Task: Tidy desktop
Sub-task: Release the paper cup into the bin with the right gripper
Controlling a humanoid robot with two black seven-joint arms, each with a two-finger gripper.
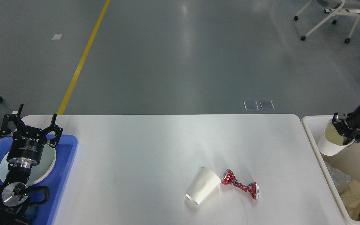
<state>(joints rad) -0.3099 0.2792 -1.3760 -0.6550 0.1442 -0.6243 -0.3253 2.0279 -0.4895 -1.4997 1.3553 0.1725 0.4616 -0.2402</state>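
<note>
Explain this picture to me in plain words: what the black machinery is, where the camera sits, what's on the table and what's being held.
The camera sits in a robot's head, looking forward and down at its own two black arms. Each arm ends in a two-finger gripper. The left gripper hovers open above a blue tray that holds a white plate. The right gripper is pinching the rim of a paper cup, holding it over a cream bin beside the table; some brown paper waste already lies in there. On the white desktop lie a second paper cup on its side and a crushed red can, close beside it.
</note>
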